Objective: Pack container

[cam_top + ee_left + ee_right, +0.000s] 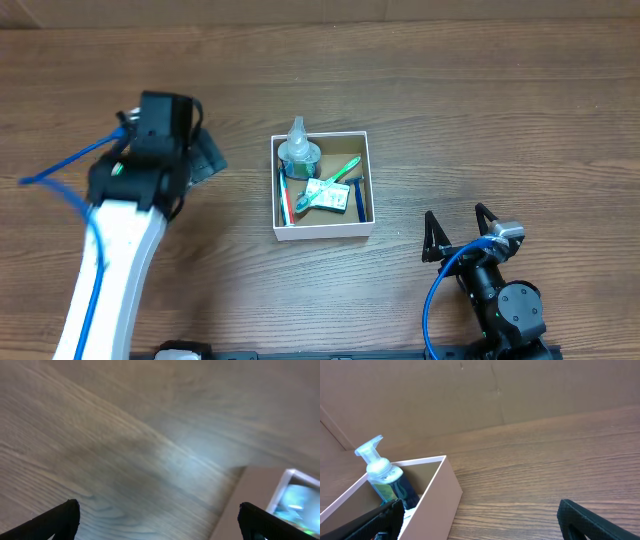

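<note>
The container (285, 232) is a shallow square cardboard box with white walls, at the table's middle. Inside it are a clear pump bottle with blue-green liquid (297, 152), a green toothbrush (338, 177), a red-handled toothbrush (284, 198) and a small pale green packet (329, 195). My left gripper (207, 158) is open and empty, left of the box and above the table; its wrist view shows blurred wood between the fingers (160, 520) and the box's corner (285, 485). My right gripper (458, 230) is open and empty, right of the box; its wrist view shows the box wall (440, 495) and the bottle (385, 477).
The table (480, 110) is brown wood. A brown cardboard backdrop (495, 390) stands behind it. Blue cables run along both arms (60, 175).
</note>
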